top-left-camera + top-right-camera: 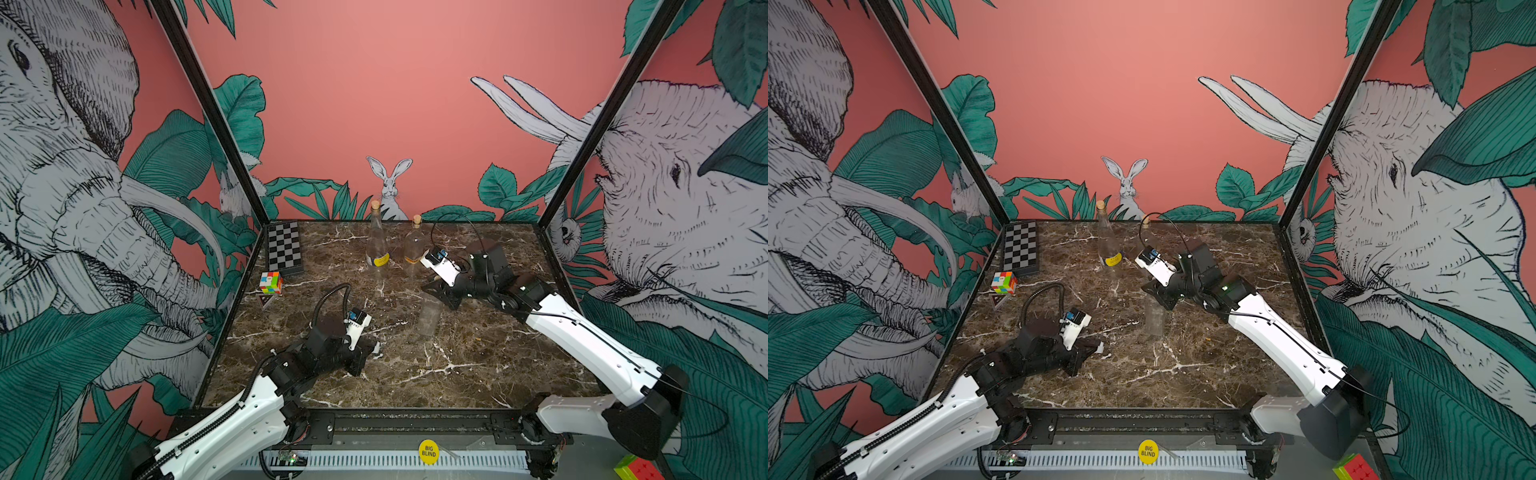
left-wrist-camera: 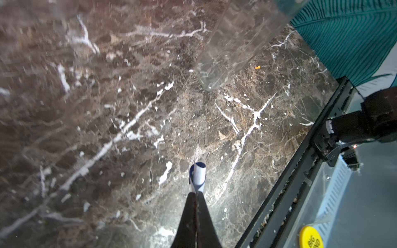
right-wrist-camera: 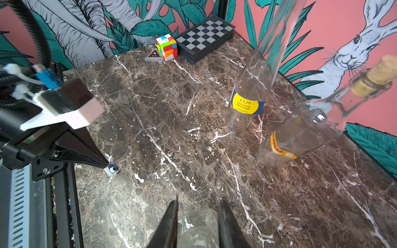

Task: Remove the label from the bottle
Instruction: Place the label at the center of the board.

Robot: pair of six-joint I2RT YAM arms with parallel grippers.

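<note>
Three bottles: one gripped near the middle, two standing free at the back of the brown marble-patterned tabletop [image 1: 457, 365].
Task bottle: bare clear bottle [image 1: 430, 318], base downward and body leaning a little, upper part caught in the right pincer; contact between base and tabletop impossible to tell.
Right pincer [image 3: 199, 200]: spread part-way, one black finger pressed against each side of the bare clear bottle.
Left pincer [image 2: 195, 194]: pressed together, pinching the curled white-and-blue paper label [image 2: 198, 176] by one end, low over the tabletop towards the front left.
Label: rolled into a small tube sticking out beyond the fingertips, near the bare clear bottle but apart from it; touching the tabletop or not, unclear.
Back row: tall corked clear bottle with a round yellow price sticker [image 1: 377, 245], upright; just beside it, on its right in both top views, shorter corked clear bottle with an orange band [image 1: 413, 249], also upright.
Back left corner: black-and-grey chequered board case [image 1: 284, 249], lying flat by the wall.
In front of the case: multicoloured puzzle cube [image 1: 271, 282], standing beside a small triangular item [image 3: 153, 55].
Front rail, off the tabletop: round yellow disc printed "BIG BLIND" [image 1: 428, 451].
</note>
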